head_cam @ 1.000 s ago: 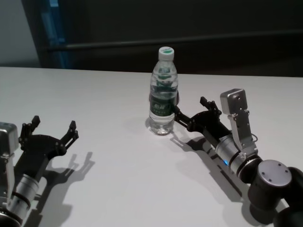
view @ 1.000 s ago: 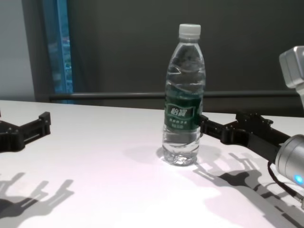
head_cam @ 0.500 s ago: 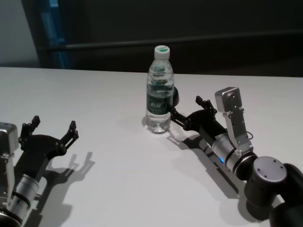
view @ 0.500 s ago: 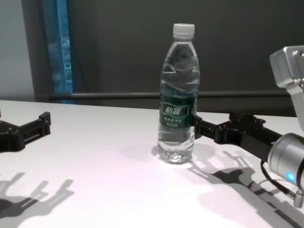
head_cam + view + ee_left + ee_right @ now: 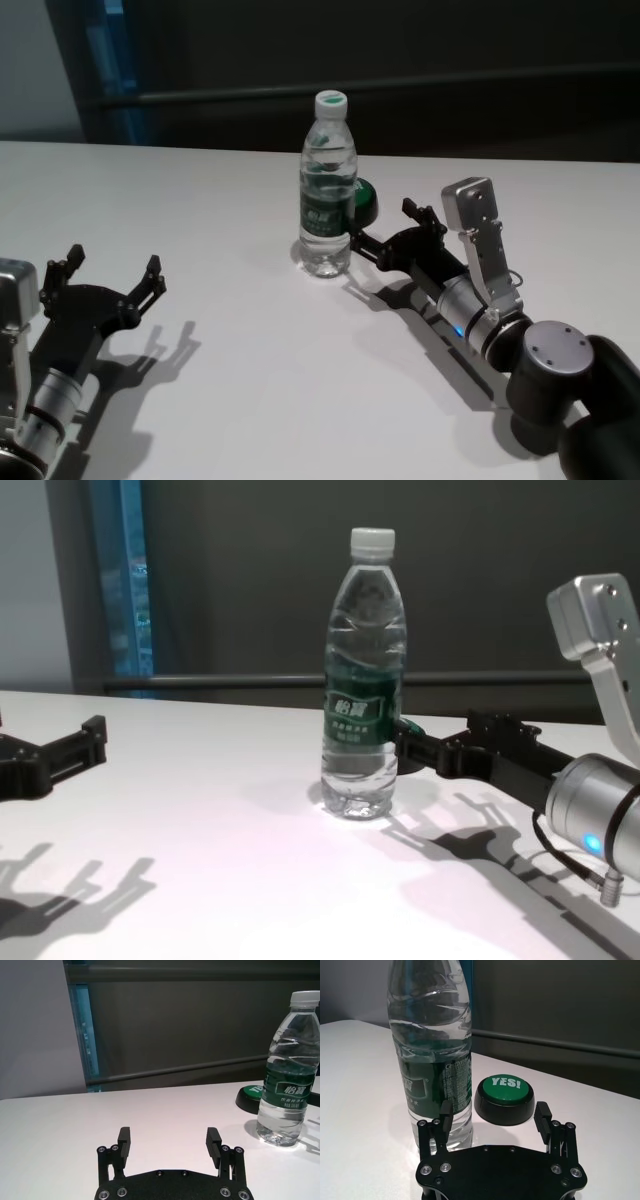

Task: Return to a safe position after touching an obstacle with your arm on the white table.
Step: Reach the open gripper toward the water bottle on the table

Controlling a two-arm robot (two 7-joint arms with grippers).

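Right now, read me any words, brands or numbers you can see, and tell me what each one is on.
"YES!": white letters on the green button.
"Cestbon": small print on the water bottle's dark green label.
White characters on the label's front: "怡寶".
Grippers, white table: no text.

Over the last second the right arm sweeps leftward across the table, and its gripper now sits further left and a little further from the robot than before. One of its open fingers presses against the side of the water bottle, which slides left with it, upright all the way, its cap shifting left in the chest view too. As the bottle moves aside, a green-topped round button behind it comes into sight; earlier the bottle hid most of it. The arm's silver wrist block likewise moves left, and the shadows under the arm shift with it.
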